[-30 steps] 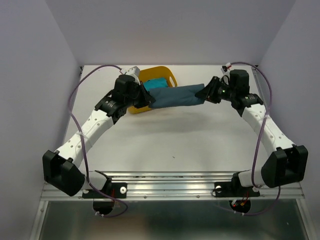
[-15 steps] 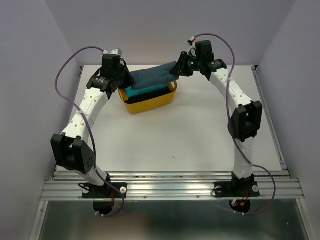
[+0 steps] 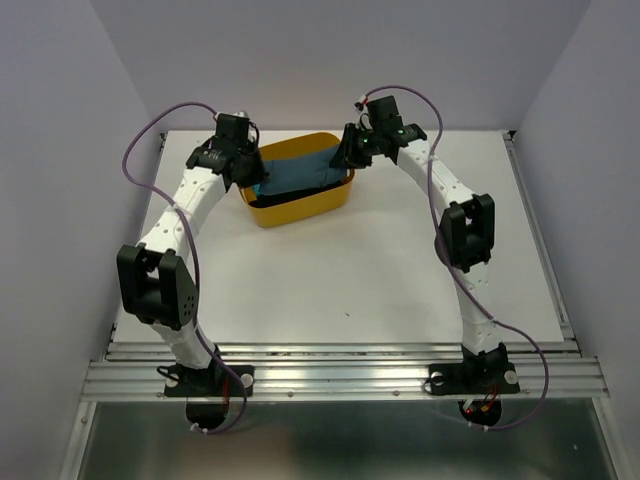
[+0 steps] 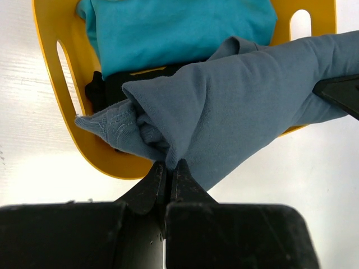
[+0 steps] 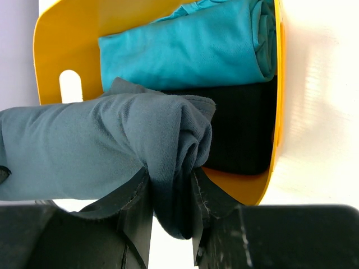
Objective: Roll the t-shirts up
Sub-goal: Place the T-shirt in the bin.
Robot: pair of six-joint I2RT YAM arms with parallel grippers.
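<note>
Leftmost, at the left end of the yellow tub (image 3: 300, 208), find the left claw (image 4: 167, 168) pinched all but shut on a thin, bunched corner of the slate-blue t-shirt (image 4: 235, 106). Rolled into a loose sausage, strung lengthwise across the tub and just above its contents; whether resting on them, cannot tell. Underneath, inside the tub, see the turquoise t-shirt (image 4: 174, 28) and the black t-shirt (image 5: 241, 129), both rolled, side by side and touching. At the right end of the tub, find the right claw (image 5: 171, 185) part-way closed on the other end of the roll, with a thick wad of cloth packed between the jaws. Below the tub, only bare white worktop (image 3: 350, 270).

Expect soft, light, limp cloth: no stiffness, prone to sag between the two grips and to loosen on loss of tension. Neither slippery nor fragile, judging by the matt knit surface.

Best taken at both ends of the roll, as here, pinching through several layers rather than one outer flap, to keep the roll's shape. Probably the step of lowering the roll into the tub beside or atop the other two. Advisable to release both ends low and together. Mind the loose hem at the left end of the tub, likely to snag on the rim.
</note>
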